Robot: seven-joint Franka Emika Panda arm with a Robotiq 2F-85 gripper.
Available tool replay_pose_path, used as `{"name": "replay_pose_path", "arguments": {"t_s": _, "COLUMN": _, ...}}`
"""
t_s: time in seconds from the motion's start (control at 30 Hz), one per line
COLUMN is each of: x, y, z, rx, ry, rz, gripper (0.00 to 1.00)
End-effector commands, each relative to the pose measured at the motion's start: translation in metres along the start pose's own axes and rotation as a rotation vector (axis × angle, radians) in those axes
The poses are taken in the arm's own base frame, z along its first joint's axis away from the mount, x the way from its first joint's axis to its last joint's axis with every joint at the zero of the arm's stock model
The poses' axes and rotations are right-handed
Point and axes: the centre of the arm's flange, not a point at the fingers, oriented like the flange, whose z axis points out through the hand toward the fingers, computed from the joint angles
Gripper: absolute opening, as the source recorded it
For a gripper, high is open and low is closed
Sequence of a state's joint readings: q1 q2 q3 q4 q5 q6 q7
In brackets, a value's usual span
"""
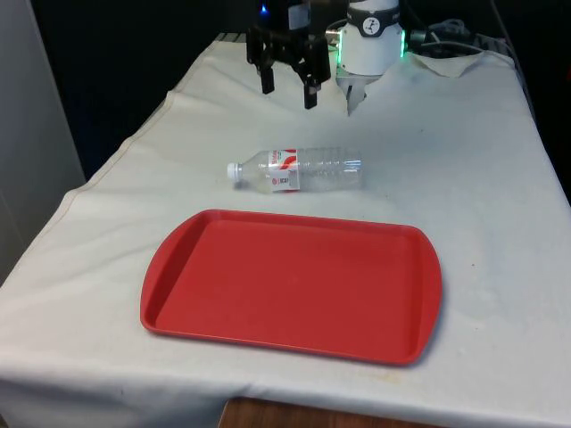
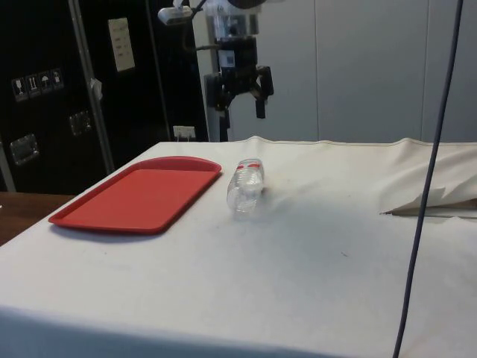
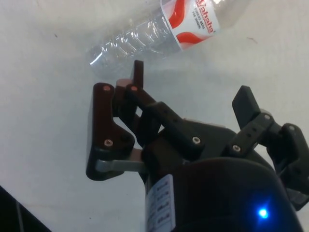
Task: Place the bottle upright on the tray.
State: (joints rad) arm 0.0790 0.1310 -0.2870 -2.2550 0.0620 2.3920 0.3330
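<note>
Fingers (image 1: 286, 92) spread wide and empty, hanging well above the worktop (image 1: 464, 178), ready to descend onto the bottle (image 1: 299, 170) lying sideways just beyond the red tray (image 1: 178, 294)

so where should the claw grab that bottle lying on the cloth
Probably the ribbed clear body of the bottle, between its label and its base. It lies on its side beyond the red tray, so the open claw should come straight down from above, fingers straddling its width.
</note>
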Motion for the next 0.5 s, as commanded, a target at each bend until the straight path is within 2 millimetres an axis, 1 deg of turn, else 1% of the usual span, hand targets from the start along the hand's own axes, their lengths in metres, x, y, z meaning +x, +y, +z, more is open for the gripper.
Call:
{"name": "replay_pose_path", "arguments": {"t_s": 0.0, "x": 0.0, "y": 0.0, "z": 0.001, "rx": 0.01, "ry": 0.002, "rz": 0.013, "gripper": 1.0}}
{"name": "replay_pose_path", "arguments": {"t_s": 0.23, "x": 0.0, "y": 0.001, "z": 0.009, "rx": 0.01, "ry": -0.012, "rz": 0.058, "gripper": 1.0}}
{"name": "replay_pose_path", "arguments": {"t_s": 0.27, "x": 0.0, "y": 0.001, "z": 0.007, "rx": 0.002, "ry": -0.014, "rz": 0.044, "gripper": 1.0}}
{"name": "replay_pose_path", "arguments": {"t_s": 0.3, "x": 0.001, "y": 0.002, "z": 0.01, "rx": 0.01, "ry": -0.014, "rz": 0.072, "gripper": 1.0}}
{"name": "replay_pose_path", "arguments": {"t_s": 0.47, "x": 0.0, "y": 0.002, "z": 0.015, "rx": 0.007, "ry": -0.022, "rz": 0.101, "gripper": 1.0}}
